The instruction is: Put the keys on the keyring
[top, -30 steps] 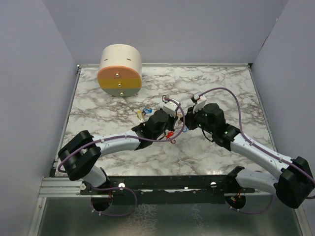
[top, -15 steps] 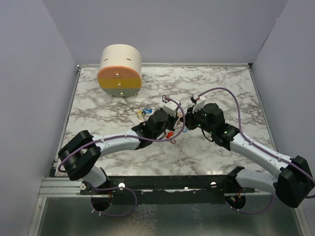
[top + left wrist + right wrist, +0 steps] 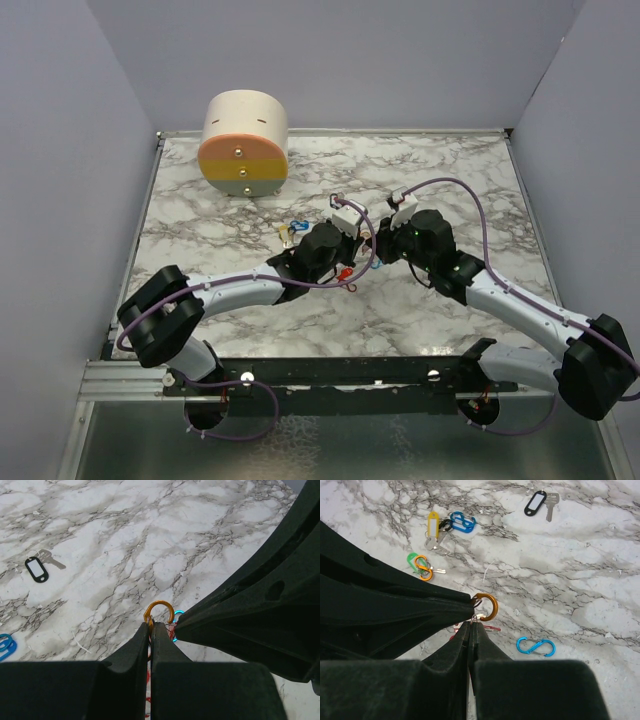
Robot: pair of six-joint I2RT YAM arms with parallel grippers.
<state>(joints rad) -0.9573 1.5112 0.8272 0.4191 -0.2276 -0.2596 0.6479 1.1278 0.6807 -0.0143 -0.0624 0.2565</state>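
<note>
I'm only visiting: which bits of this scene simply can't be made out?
Top view: the small orange ring-shaped clip is hidden where the left end effector and right end effector meet.
Left wrist view: a pale blue clip sits mostly behind the right end effector's black body; a dark blue clip is cut off by the left edge.
Right wrist view: what the right end effector pinches, if anything, is covered by its own fingers.

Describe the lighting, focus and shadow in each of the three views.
Top external view: soft, even light, faint shadows under the arms, keys too small to resolve. Left wrist view: the left tool is a dark, soft-edged mass; the orange carabiner and black key tag are sharp. Right wrist view: the right tool is black and featureless; the blue carabiner is crisp.
</note>
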